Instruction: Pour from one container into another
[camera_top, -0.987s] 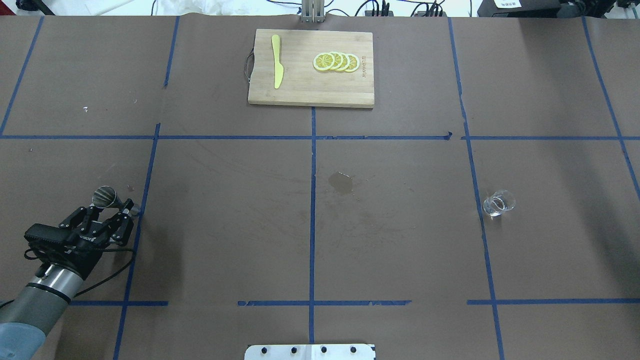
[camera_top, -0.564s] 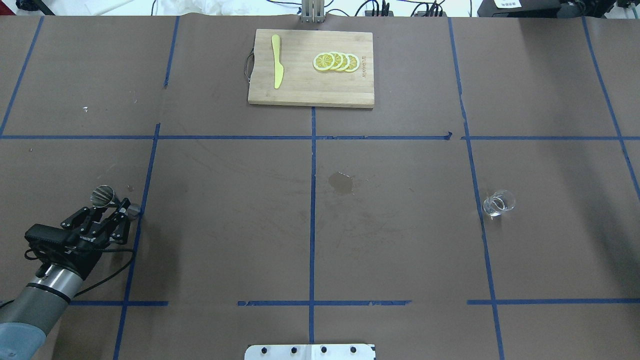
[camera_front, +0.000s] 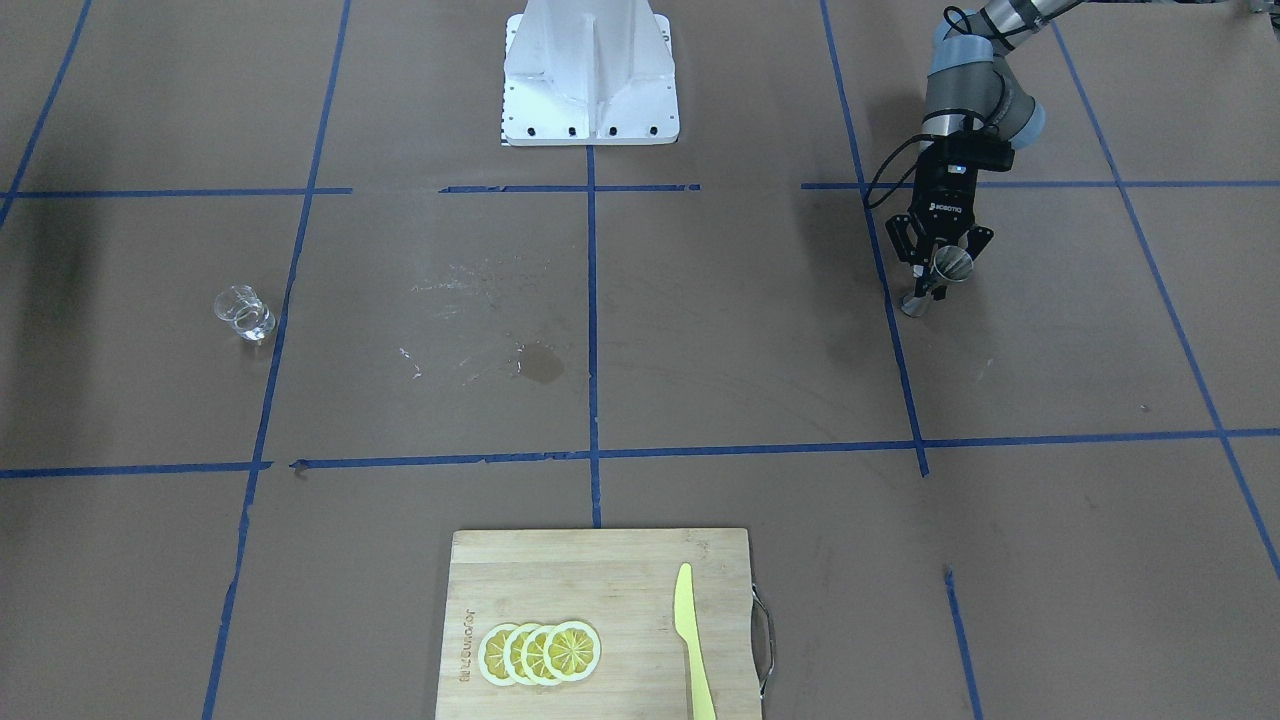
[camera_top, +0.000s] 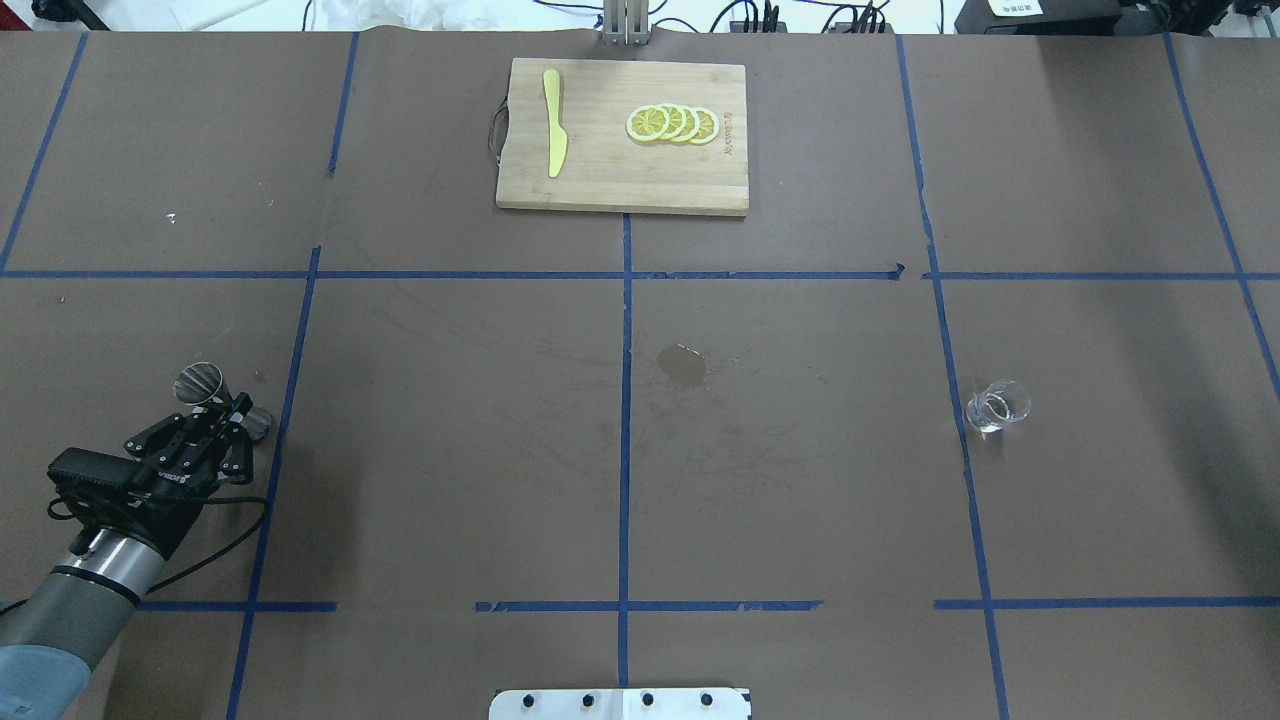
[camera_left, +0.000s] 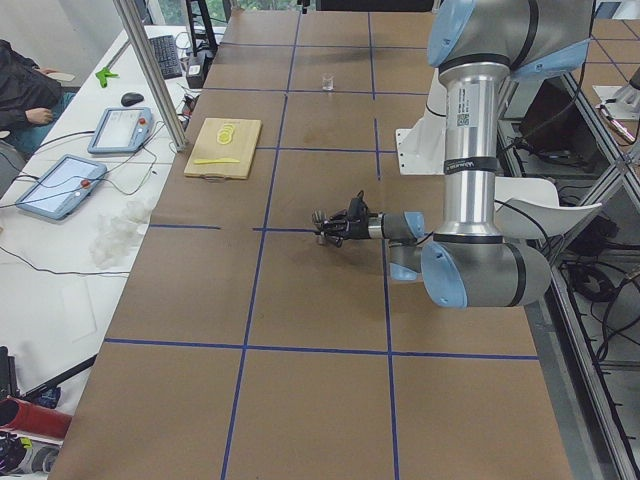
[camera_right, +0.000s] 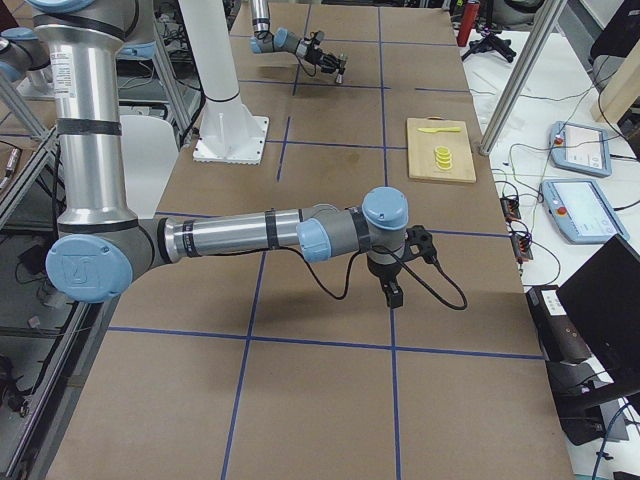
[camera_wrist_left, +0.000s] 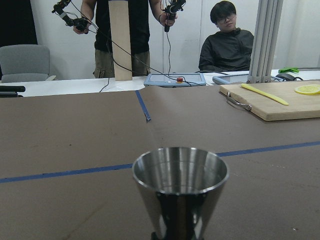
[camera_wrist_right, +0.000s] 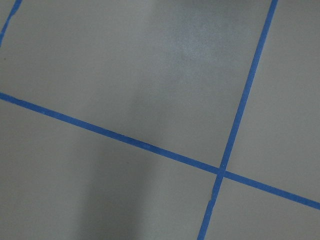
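The steel jigger (camera_top: 198, 382) is at the table's left, and my left gripper (camera_top: 232, 408) is shut on its narrow waist. The front-facing view shows the same hold, the gripper (camera_front: 938, 278) clamping the jigger (camera_front: 950, 263) near a blue tape line. In the left wrist view the jigger's open cup (camera_wrist_left: 180, 185) fills the lower middle. The clear glass cup (camera_top: 997, 405) stands alone at the right, far from both arms, and also appears as a small cup (camera_front: 243, 310). My right gripper (camera_right: 393, 295) hangs over bare table; I cannot tell whether it is open or shut.
A wooden cutting board (camera_top: 600, 180) lies at the far centre with a yellow knife (camera_top: 553, 120) and lemon slices (camera_top: 672, 123). A dark wet stain (camera_top: 683, 365) marks the table's middle. People (camera_wrist_left: 227, 42) sit and stand beyond the far edge.
My left gripper's fingers have closed inward onto the jigger's waist. The jigger's upper cup has shifted slightly up and to the left in the overhead view. The glass cup has not moved.
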